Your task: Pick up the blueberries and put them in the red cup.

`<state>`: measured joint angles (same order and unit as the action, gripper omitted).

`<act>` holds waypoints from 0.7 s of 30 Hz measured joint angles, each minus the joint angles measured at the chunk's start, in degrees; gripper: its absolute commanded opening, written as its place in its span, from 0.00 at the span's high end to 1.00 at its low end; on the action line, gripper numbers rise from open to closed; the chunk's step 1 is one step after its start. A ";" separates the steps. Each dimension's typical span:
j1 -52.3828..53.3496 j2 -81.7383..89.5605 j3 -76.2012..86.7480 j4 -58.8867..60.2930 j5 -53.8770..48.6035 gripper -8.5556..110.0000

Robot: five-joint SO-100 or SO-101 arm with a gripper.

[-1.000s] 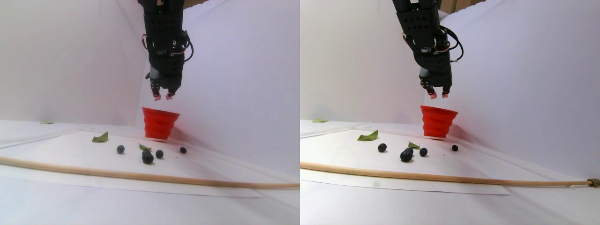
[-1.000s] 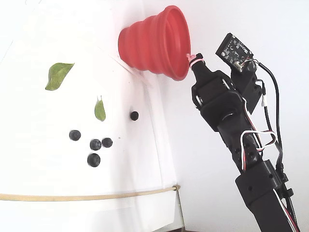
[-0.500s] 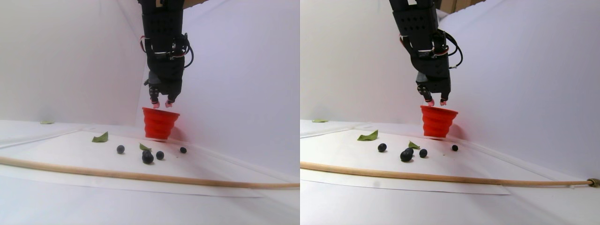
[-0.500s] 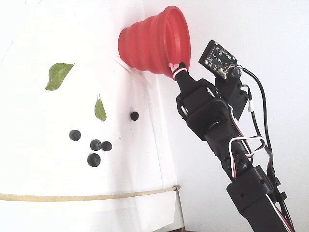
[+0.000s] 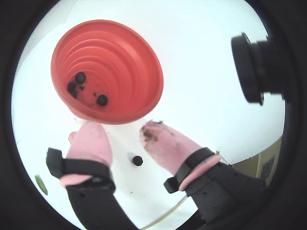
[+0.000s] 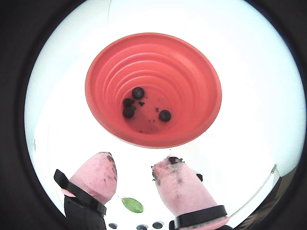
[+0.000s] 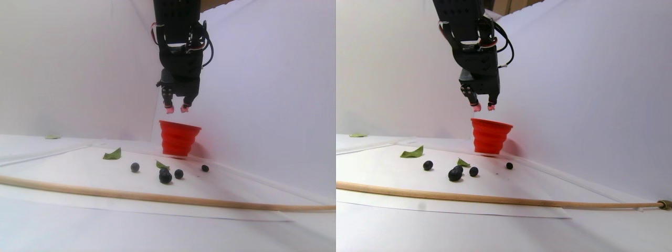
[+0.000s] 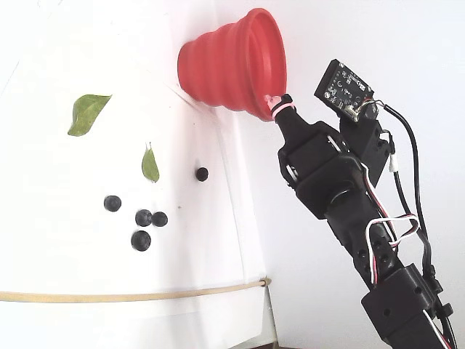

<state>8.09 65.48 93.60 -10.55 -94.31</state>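
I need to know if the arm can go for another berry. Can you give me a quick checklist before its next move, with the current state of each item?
1. Tool empty: ok, pink fingertips apart, nothing between them.
2. Tool clear of the red cup: ok, it hangs above the rim in the stereo pair view.
3. Delivered berries inside the cup: ok, four blueberries lie at the bottom.
4. Berries left to pick: ok, five dark ones on the white sheet.
5. Leaves near targets: not ok, a green leaf lies close to the cluster.

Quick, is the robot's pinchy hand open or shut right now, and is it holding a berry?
Gripper: open and holding nothing; its pink-tipped fingers hang apart above the bright red ribbed cup, which has small dark round blueberries inside.
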 measured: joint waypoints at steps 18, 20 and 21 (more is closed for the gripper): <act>-2.20 8.09 10.20 1.93 2.90 0.80; -2.37 8.17 10.99 2.02 3.08 0.80; -2.37 8.17 11.69 2.11 3.25 0.80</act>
<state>5.71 73.65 105.29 -8.44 -91.05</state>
